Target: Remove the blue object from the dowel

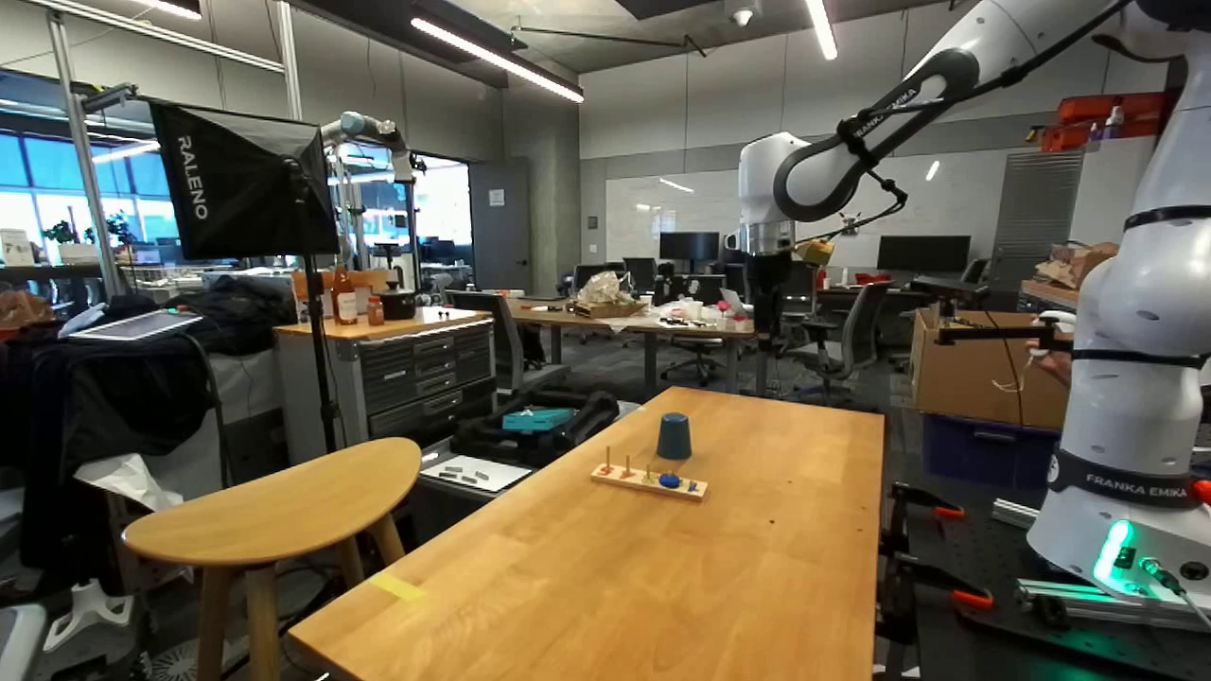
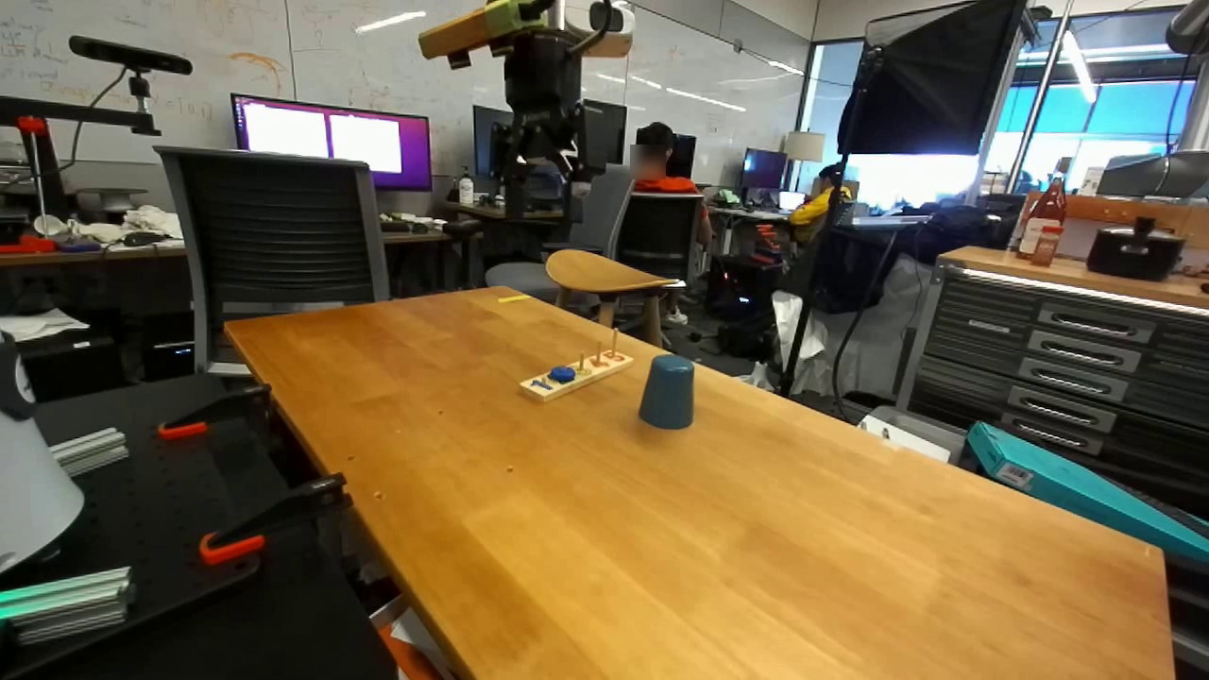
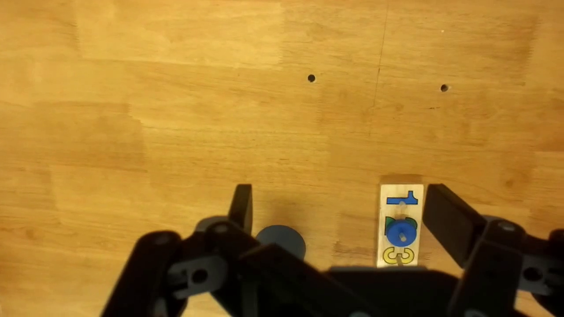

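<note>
Fingers (image 3: 454,224) spread wide on my gripper (image 3: 338,196), grasping nothing, well above the table (image 1: 757,567). Below them, in the wrist view, the blue disc (image 3: 396,230) sits threaded on an upright dowel (image 3: 402,237), off-centre toward the finger on that view's right, so I judge a sideways shift comes first. The wooden base (image 3: 392,210) has its long axis square to my closing direction; I read a blue 1 (image 3: 407,201) and a yellow 3 (image 3: 411,256), the green digit (image 3: 388,223) between partly covered. Farther off, in an exterior view, my arm (image 1: 1003,43) reads FRANKA EMIKA and the softbox (image 1: 241,184) RALENO.
</note>
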`<state>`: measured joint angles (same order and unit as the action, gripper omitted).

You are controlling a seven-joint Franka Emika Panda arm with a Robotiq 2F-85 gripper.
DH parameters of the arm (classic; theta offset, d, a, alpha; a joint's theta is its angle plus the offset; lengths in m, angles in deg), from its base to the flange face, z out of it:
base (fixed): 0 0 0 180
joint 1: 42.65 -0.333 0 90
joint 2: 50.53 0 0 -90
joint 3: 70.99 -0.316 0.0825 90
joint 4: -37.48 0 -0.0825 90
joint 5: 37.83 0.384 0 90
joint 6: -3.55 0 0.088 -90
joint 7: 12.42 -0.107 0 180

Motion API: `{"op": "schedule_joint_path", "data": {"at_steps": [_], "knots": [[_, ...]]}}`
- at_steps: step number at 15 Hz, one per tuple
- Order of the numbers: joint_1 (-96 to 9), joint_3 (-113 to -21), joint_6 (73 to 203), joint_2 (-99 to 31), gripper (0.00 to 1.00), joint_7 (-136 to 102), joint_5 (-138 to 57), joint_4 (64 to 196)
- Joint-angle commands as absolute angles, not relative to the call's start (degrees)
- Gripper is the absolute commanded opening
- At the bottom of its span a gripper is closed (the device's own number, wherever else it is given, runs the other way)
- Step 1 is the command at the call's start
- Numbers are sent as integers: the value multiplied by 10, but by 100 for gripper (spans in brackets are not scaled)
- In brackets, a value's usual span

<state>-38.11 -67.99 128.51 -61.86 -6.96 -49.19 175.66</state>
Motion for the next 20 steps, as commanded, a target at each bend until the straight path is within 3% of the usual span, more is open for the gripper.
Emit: {"op": "schedule_joint_path", "data": {"at_steps": [1,10,20], "knots": [[-414,-701,1341,-547,100,-69,-469,1744],[-460,-733,1518,-317,100,-122,-468,1648],[-455,-723,1584,-208,100,-130,-445,1577]]}}
